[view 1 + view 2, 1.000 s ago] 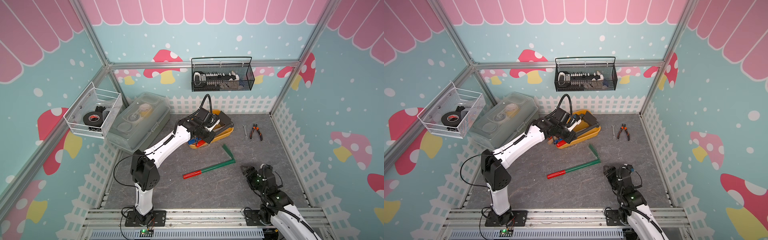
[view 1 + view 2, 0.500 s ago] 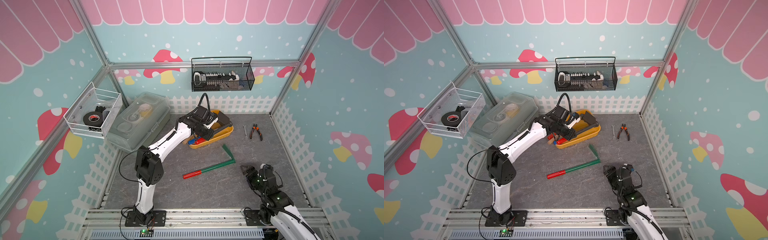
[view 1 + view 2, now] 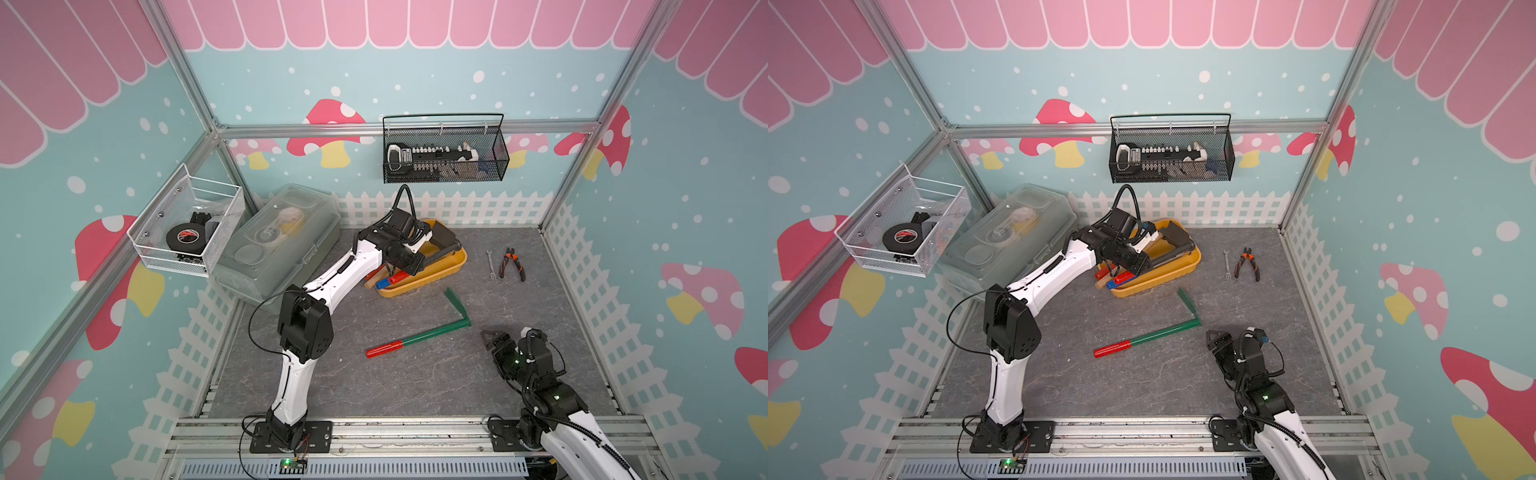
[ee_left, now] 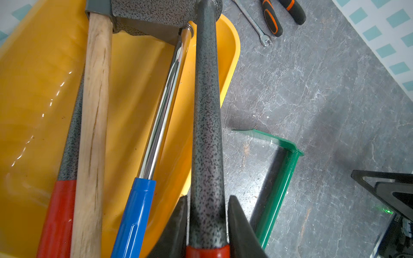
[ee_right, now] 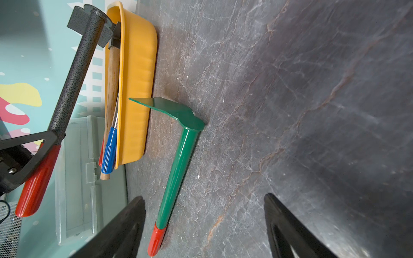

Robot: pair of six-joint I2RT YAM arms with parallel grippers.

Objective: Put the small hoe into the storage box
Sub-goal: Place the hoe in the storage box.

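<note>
– Grey marbled worktop (image 3: 415, 386), walled in mushroom print. Noted. Where is the small hoe?
– The small hoe (image 4: 207, 134), which has a speckled shaft and a red grip, is off the worktop, upper centre in both top views. The left pincer (image 4: 207, 207) is clenched on its shaft just above the grip.
– And the storage box?
– The storage box (image 3: 436, 276), yellow, sits directly beneath. It already holds a wooden-handled tool (image 4: 93, 111), a blue-handled screwdriver (image 4: 134, 212) and another red-gripped tool (image 4: 58, 212). In the left wrist view the hoe's shaft runs along the box's right-hand rim, not squarely over its floor. I cannot tell whether the hoe's head touches the box.
– Right pincer?
– The right pincer (image 5: 203, 196) is released, jaws wide and empty, at the lower right of the top views. A green-shafted hoe (image 3: 432, 330) lies untouched on the worktop, below the box in those views.
– Step in hand?
– Placement, in my judgement. The hoe is over the box and not yet set down. The next move calls for shifting the shaft inward and parallel to the tools already there, lowering it until it rests, then letting go. Released where it hangs, it may tip off the rim.
</note>
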